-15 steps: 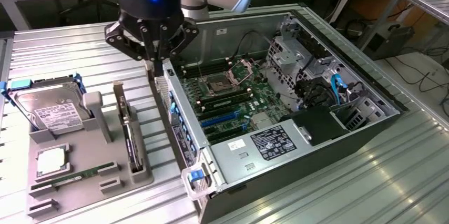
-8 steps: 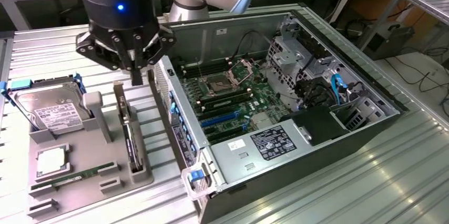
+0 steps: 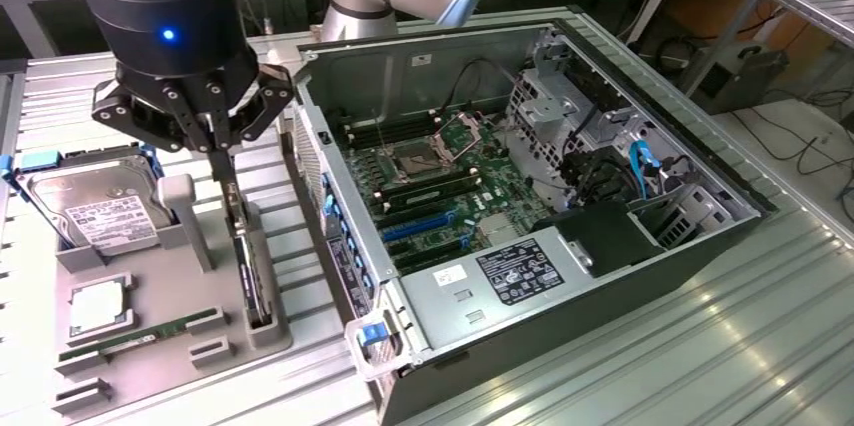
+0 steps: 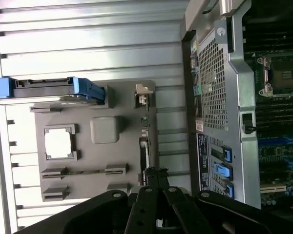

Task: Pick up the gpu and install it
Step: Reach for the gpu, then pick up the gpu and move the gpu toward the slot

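Gripper (image 3: 226, 186) (image 4: 154, 173) shut above gpu (image 3: 247, 266) (image 4: 145, 141) in tray.
Fingers are together above the thin card's upper edge. The gpu stands on edge in its slot along the gray tray (image 3: 200, 291) (image 4: 122, 151), on the side nearest the open computer case (image 3: 441, 371). The hard drive (image 3: 100, 211) sits at the tray's far side and the memory stick (image 3: 147, 331) stands on edge near the tray's front.

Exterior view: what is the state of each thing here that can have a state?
gpu: standing on edge in a slot of the grey tray, not yet lifted.
gripper: shut above the gpu's end.
computer case: lying on its side, side panel off, board exposed.
hard drive: seated in the tray.
memory stick: standing in its tray slot.
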Controlling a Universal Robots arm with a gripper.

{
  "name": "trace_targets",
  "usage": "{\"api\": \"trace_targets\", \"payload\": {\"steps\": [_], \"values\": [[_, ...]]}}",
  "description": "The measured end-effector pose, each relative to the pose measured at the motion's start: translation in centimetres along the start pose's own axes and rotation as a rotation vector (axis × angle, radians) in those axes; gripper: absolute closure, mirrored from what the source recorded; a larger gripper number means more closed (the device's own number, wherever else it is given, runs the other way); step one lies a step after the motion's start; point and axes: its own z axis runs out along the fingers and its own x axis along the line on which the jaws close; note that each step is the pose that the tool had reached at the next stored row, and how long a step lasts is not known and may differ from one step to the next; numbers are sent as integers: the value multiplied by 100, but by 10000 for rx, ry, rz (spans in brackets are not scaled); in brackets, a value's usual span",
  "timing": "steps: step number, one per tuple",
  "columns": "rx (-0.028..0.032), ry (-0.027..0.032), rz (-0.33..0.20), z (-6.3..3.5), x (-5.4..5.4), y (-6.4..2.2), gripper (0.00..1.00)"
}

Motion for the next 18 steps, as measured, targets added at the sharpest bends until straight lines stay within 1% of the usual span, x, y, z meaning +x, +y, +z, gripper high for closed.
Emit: {"api": "trace_targets", "payload": {"steps": [1,16,18], "values": [[7,1,-1,0,1,-5,89],[7,1,1,0,1,-6,89],[7,1,1,0,1,-6,76]]}}
